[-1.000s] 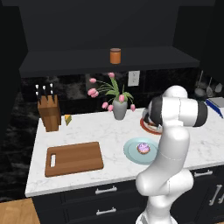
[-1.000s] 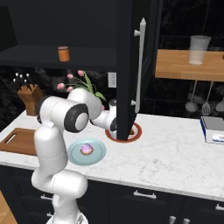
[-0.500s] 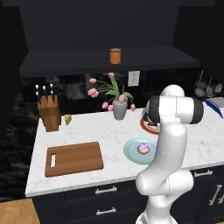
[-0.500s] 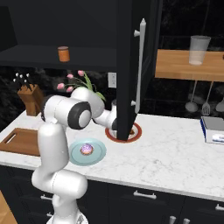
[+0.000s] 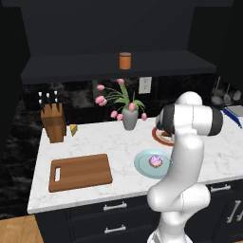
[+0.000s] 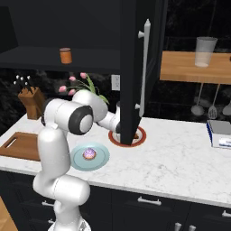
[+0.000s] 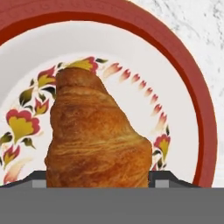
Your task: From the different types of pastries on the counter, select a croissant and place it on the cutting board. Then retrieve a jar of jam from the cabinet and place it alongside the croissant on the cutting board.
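In the left base view, the cutting board is seen lying flat on the counter, its slot handle at the left end. A cupcake with pink-purple frosting sits on a pale blue plate. A red-rimmed plate is partly hidden behind the arm. The jar of jam stands on the cabinet ledge.

In the right base view, the red-rimmed plate is partly covered by a dark door panel, and the arm reaches behind that panel.

In the hand view, the croissant is shown close up: golden-brown, flaky, ridged, tapering to a blunt tip, lying on the flower-patterned plate. The gripper is set around its wide end, a fingertip at each flank; whether the tips press the pastry cannot be told.
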